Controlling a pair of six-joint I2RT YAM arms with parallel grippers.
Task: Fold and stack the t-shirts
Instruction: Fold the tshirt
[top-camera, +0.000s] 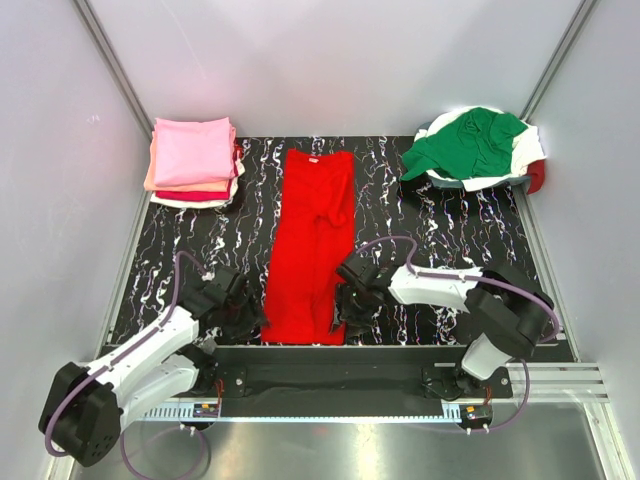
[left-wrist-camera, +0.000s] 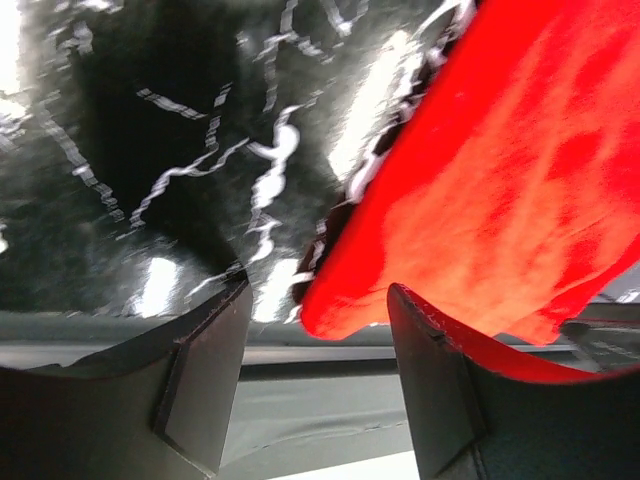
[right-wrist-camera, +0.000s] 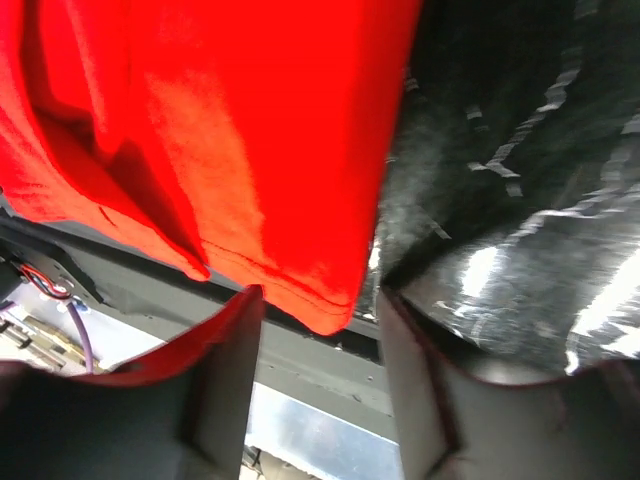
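A bright red t-shirt (top-camera: 312, 240) lies folded into a long strip down the middle of the black marbled mat (top-camera: 420, 240). My left gripper (top-camera: 243, 312) is open at its near left corner (left-wrist-camera: 345, 305); the cloth edge lies between the fingers. My right gripper (top-camera: 347, 305) is open at the near right corner (right-wrist-camera: 330, 300), the hem just above the gap. A stack of folded shirts, pink (top-camera: 193, 150) on top, with salmon, dark red and white below, sits at the back left. A green t-shirt (top-camera: 470, 143) is heaped at the back right.
The green shirt lies on a loose pile of white and red cloth. Grey walls close in both sides. The metal front rail (top-camera: 330, 375) runs along the mat's near edge.
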